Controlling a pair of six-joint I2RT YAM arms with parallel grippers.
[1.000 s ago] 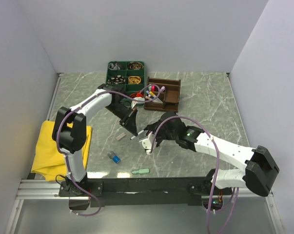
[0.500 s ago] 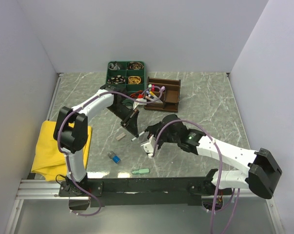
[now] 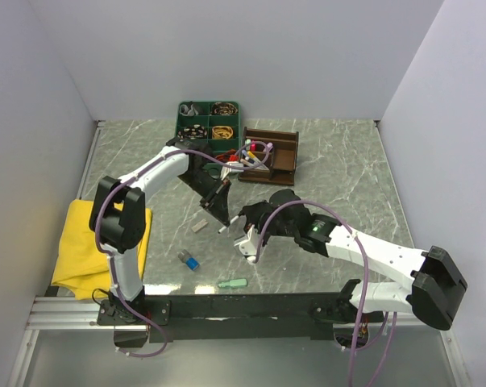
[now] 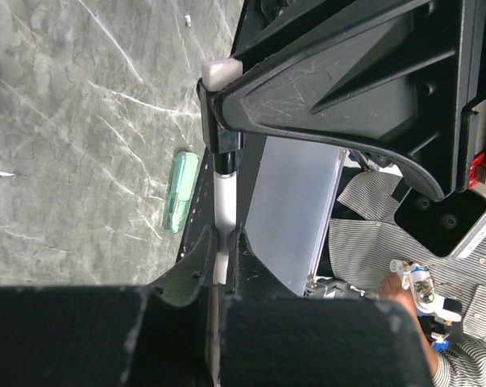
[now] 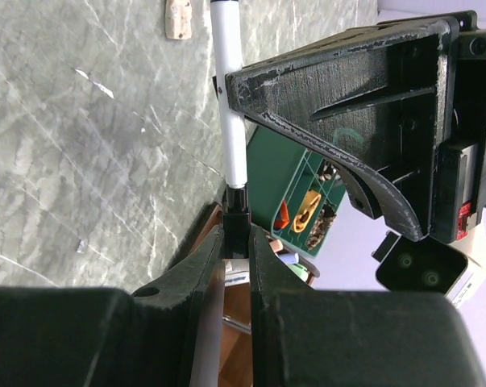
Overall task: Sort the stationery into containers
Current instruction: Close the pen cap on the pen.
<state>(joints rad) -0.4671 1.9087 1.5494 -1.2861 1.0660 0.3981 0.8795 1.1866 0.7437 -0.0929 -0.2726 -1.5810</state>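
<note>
A white pen [image 4: 225,193] with a black cap [image 5: 236,214] hangs well above the table between both arms. My left gripper [image 4: 222,234] is shut on its white barrel, and my right gripper [image 5: 236,234] is shut on the capped end. In the top view the two grippers, left [image 3: 220,214] and right [image 3: 241,230], meet mid-table with the pen's tip [image 3: 222,229] poking out. The brown wooden organiser [image 3: 291,153] stands behind them with several pens [image 3: 255,153] inside. A mint marker [image 3: 234,283], a blue cap [image 3: 189,260] and a beige bit [image 3: 198,226] lie loose on the table.
A green compartment tray [image 3: 209,121] of small items stands at the back, left of the organiser. A yellow cloth [image 3: 81,250] lies at the table's left edge. White walls close in three sides.
The right gripper has turned slightly. Both grippers stay shut on the pen, and the left arm has barely moved.
</note>
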